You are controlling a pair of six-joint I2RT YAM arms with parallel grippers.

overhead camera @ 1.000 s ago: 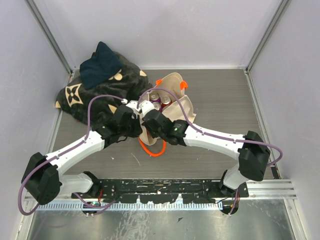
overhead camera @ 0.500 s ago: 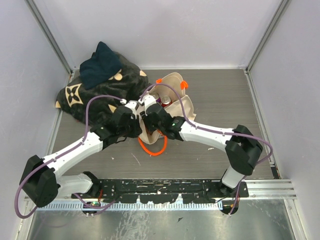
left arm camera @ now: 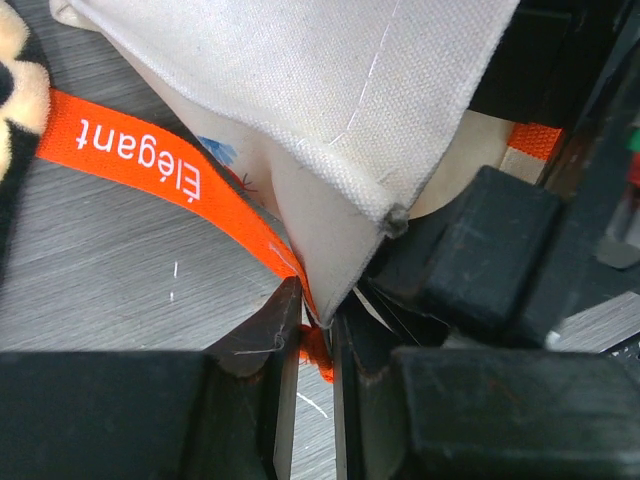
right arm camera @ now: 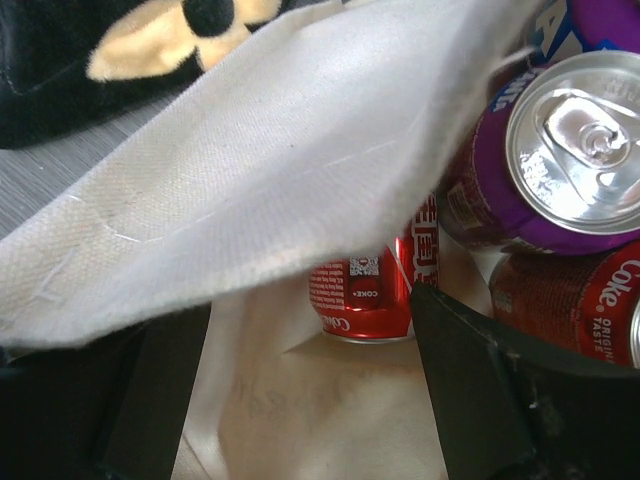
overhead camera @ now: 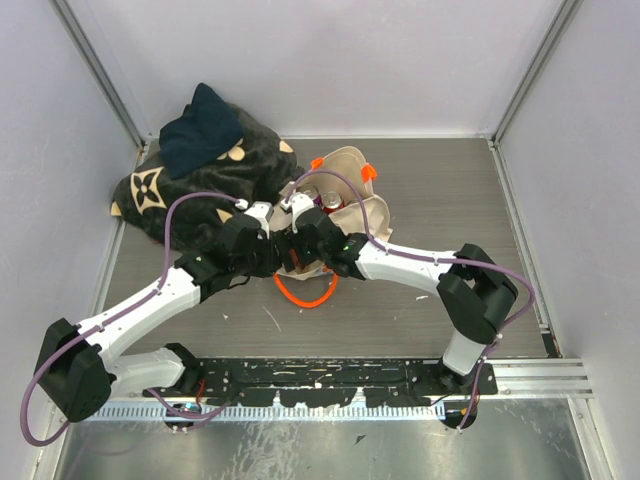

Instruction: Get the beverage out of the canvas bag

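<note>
The beige canvas bag (overhead camera: 352, 200) stands on the table with its mouth facing up, and its orange handle (overhead camera: 305, 292) loops out in front. Inside lie the beverage cans: a red Coke can (right arm camera: 365, 290), a purple can (right arm camera: 560, 160) and another red one (right arm camera: 580, 310). My left gripper (left arm camera: 315, 335) is shut on the bag's lower rim where the orange strap (left arm camera: 150, 165) meets the canvas (left arm camera: 330, 100). My right gripper (right arm camera: 310, 400) is open at the bag's mouth, under the upper canvas flap (right arm camera: 250, 180). It is empty, and the red Coke can lies just beyond it.
A dark floral blanket (overhead camera: 190, 180) with a navy cloth on top is heaped left of the bag, close behind my left gripper (overhead camera: 270, 222). Both arms crowd together at the bag's mouth, and my right gripper (overhead camera: 303, 215) is almost touching the left one. Grey walls enclose the table.
My right gripper has opened wide and moved down into the bag's mouth. The left arm has shifted slightly and keeps its hold on the rim.
</note>
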